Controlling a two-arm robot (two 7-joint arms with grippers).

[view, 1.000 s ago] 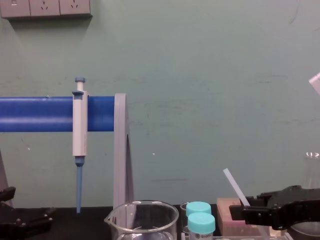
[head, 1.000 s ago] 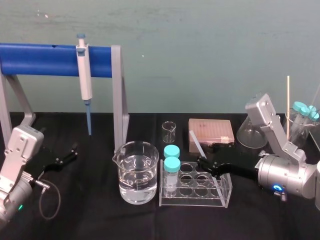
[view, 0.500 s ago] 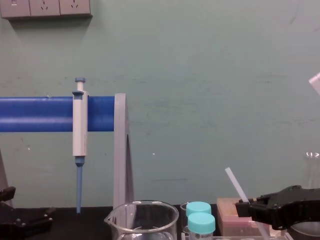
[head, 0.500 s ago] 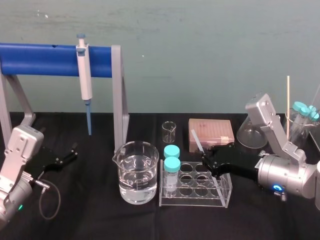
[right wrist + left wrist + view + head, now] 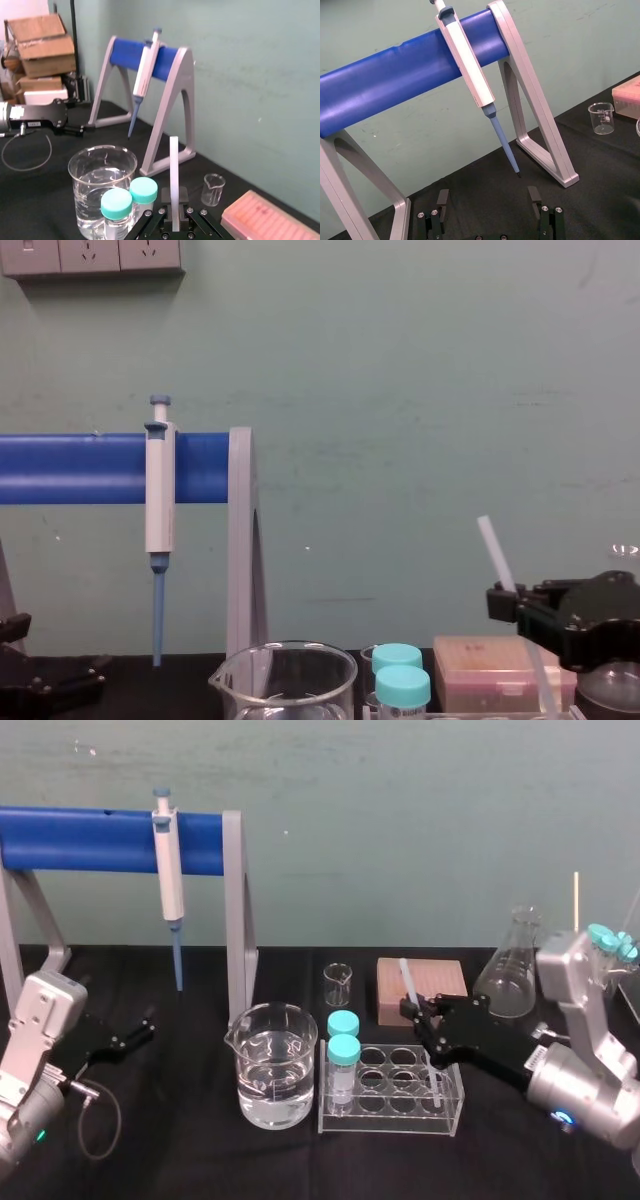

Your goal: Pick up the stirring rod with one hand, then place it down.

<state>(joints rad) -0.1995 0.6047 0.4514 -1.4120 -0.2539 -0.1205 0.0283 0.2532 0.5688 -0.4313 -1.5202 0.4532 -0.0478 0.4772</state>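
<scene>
The stirring rod (image 5: 407, 978) is a thin translucent-white stick, tilted and lifted. Its top rises in front of the pink box, and its lower part reaches down over the clear tube rack (image 5: 390, 1092). My right gripper (image 5: 422, 1016) is shut on it above the middle. The chest view has the rod (image 5: 496, 554) sticking up from the black right gripper (image 5: 517, 604). In the right wrist view the rod (image 5: 174, 180) stands between the fingers (image 5: 166, 216). My left gripper (image 5: 140, 1026) rests open at the table's left, its fingers (image 5: 442, 200) apart with nothing between them.
A water-filled beaker (image 5: 275, 1065) stands left of the rack, which holds two teal-capped tubes (image 5: 343, 1042). Behind are a small beaker (image 5: 338, 983), a pink box (image 5: 435, 982) and a conical flask (image 5: 510, 975). A pipette (image 5: 168, 870) hangs on the blue stand (image 5: 90, 840).
My right gripper closed on the rod, then rose and drew back to the right with it. The rod now stands steeper. The left arm has not moved.
</scene>
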